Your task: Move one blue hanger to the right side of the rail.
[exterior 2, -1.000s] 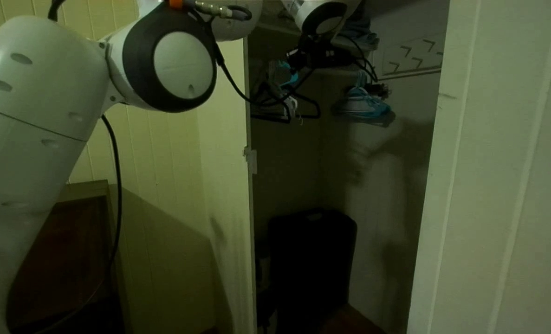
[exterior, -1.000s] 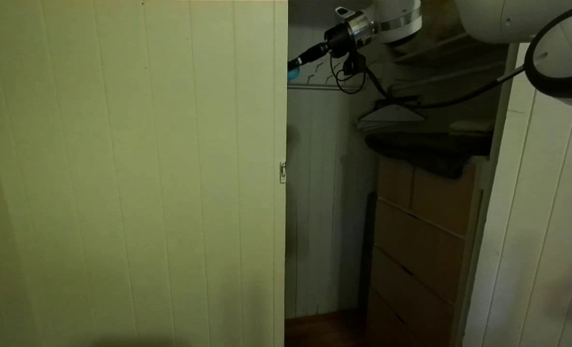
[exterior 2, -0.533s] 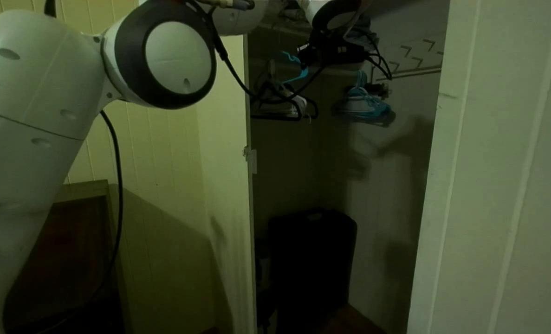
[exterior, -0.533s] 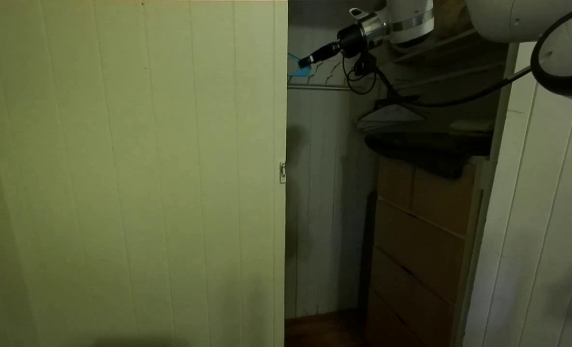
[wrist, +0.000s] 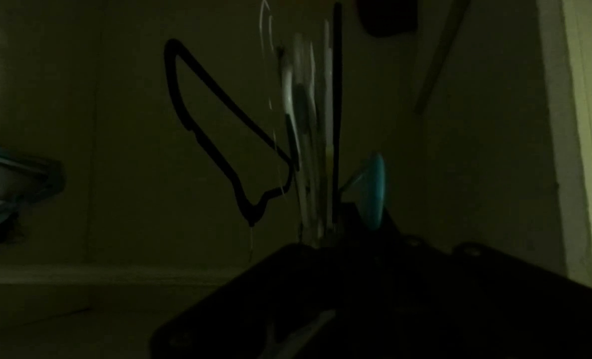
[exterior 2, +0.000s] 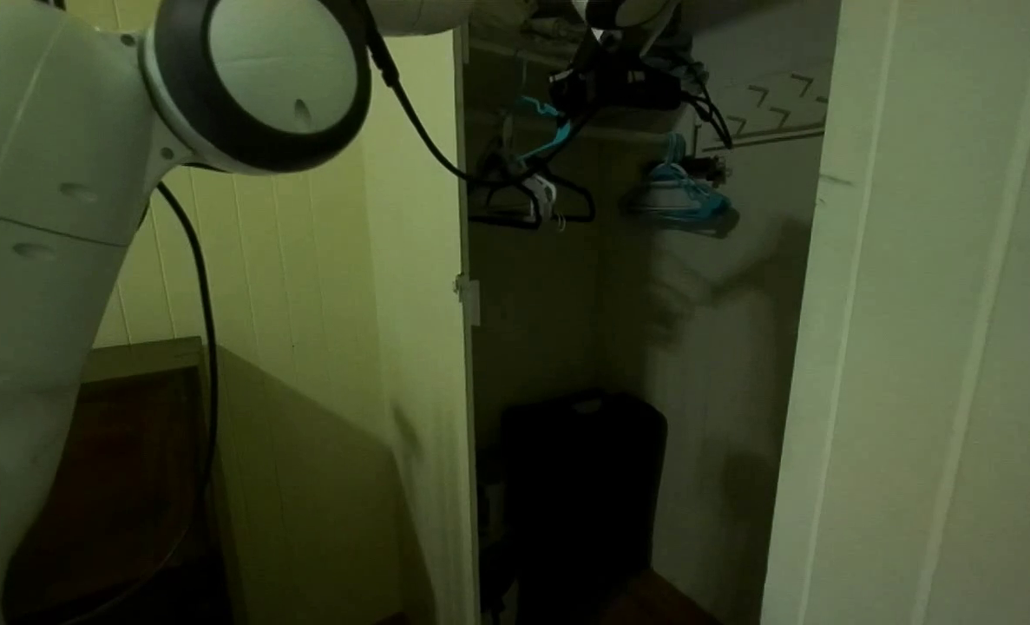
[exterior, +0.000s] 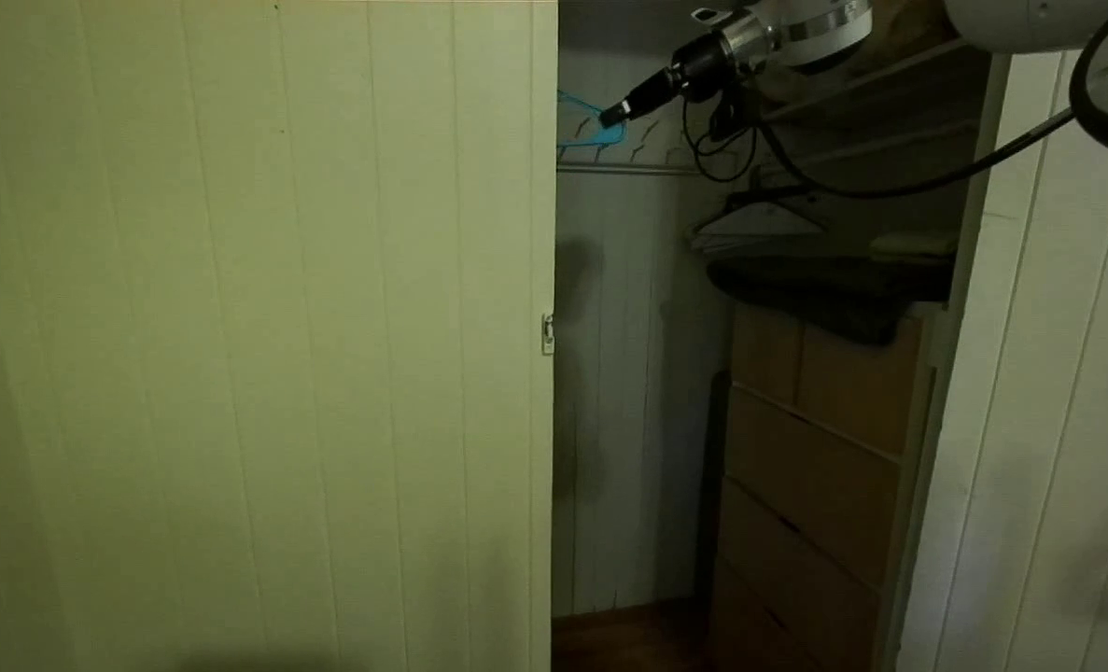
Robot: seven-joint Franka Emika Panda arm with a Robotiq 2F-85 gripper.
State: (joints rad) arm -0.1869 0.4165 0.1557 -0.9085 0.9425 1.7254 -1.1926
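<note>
The blue hanger (exterior: 610,137) is held tilted at my gripper's fingertips (exterior: 613,115), partly behind the door edge. It also shows in an exterior view (exterior 2: 556,139), above dark and white hangers. In the wrist view the blue hanger (wrist: 374,194) stands edge-on at the dark gripper tips (wrist: 368,232), which look closed around it. I cannot tell whether its hook touches the rail. The pale rail (exterior 2: 627,135) runs across the closet and shows in the wrist view (wrist: 101,275). Several other blue hangers (exterior 2: 684,198) hang at the rail's right part.
A black hanger (wrist: 216,154) and bunched white hangers (wrist: 303,124) hang close to the gripper. A pale door (exterior: 329,336) bounds the opening. A hook rack (exterior 2: 766,137) is on the closet wall. A drawer chest (exterior: 806,467) and a dark suitcase (exterior 2: 584,486) stand below.
My gripper and the blue hanger have moved to the right in both exterior views, with more of the hanger coming out from behind the door edge. The arm's elbow has shifted.
</note>
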